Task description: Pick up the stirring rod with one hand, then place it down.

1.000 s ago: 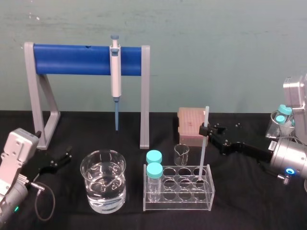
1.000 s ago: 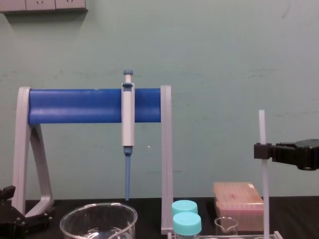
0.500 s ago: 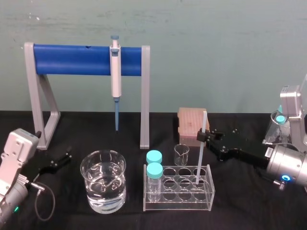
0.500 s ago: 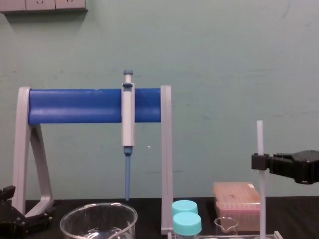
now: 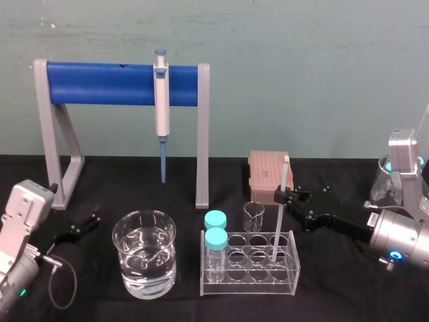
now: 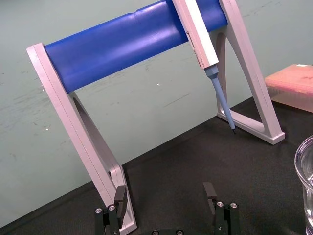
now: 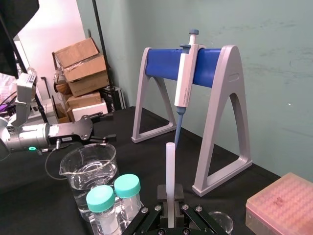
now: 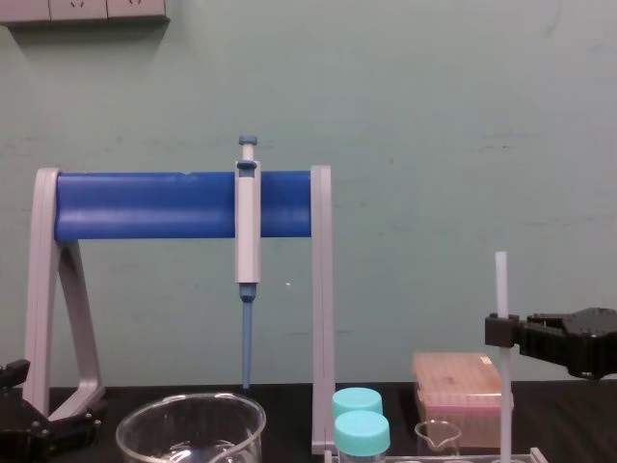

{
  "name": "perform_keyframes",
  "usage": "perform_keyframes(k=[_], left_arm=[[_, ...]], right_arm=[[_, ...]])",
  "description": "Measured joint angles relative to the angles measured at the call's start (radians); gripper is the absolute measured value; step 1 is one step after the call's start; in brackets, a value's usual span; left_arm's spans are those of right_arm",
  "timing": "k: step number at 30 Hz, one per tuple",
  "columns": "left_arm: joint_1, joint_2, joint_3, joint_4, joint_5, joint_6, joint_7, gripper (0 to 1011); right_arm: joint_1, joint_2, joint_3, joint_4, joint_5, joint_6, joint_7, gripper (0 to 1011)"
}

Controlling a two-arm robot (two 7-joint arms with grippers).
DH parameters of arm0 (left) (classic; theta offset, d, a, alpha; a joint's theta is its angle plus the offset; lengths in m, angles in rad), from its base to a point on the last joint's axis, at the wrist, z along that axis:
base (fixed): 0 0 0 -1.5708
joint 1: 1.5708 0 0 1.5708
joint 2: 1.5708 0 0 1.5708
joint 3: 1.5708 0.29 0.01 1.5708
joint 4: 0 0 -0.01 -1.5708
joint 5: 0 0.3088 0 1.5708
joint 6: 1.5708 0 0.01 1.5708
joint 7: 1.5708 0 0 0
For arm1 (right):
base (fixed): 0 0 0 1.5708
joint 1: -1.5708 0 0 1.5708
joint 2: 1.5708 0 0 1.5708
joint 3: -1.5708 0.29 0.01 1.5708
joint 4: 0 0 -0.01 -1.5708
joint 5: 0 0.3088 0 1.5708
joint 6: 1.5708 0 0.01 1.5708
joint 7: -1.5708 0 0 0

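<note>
Lower than a second ago, our right tool (image 5: 281, 196) has carried the stirring rod (image 5: 279, 215) down, so that the rod's top now stands level with the tip box (image 5: 267, 171) in the head view instead of above it. We see the tool clamped narrowly on the rod's upper part, with a short length of rod standing above the fingers, as the chest view shows for the right tool (image 8: 499, 330) and the stirring rod (image 8: 502, 386). The rod stands nearly upright, its lower end down inside the right-hand end of the clear rack (image 5: 248, 285); which well it sits in we cannot tell. From the right wrist, the stirring rod (image 7: 169, 176) rises straight between the closed fingers of the right tool (image 7: 169, 208). Two teal-capped vials (image 5: 215, 228) stand at the rack's left end, and a water-filled beaker (image 5: 144, 261) sits just beside it on the black desk (image 5: 120, 188). Behind, the pipette (image 5: 161, 100) hangs on its blue-barred stand (image 5: 107, 84). Our left tool (image 5: 84, 225) rests low near the stand's left foot, its fingers spread wide.
</note>
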Motion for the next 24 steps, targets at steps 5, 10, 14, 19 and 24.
perform_keyframes(k=[5,10,14,19,24], left_arm=[[0.000,0.000,0.000,0.000,0.000,0.000,0.000,1005],[0.000,0.000,0.000,0.000,0.000,0.000,0.000,1005],[0.000,0.000,0.000,0.000,0.000,0.000,0.000,1005],[0.000,0.000,0.000,0.000,0.000,0.000,0.000,1005],[0.000,0.000,0.000,0.000,0.000,0.000,0.000,1005]], right_arm=[[0.001,-0.007,0.000,0.014,-0.007,-0.002,0.004,70],[0.004,-0.014,-0.001,0.032,-0.013,-0.002,0.009,70],[0.005,-0.018,-0.003,0.040,-0.020,0.002,0.009,70],[0.008,-0.021,-0.005,0.045,-0.023,0.008,0.011,70],[0.008,-0.022,-0.003,0.046,-0.023,0.012,0.011,172]])
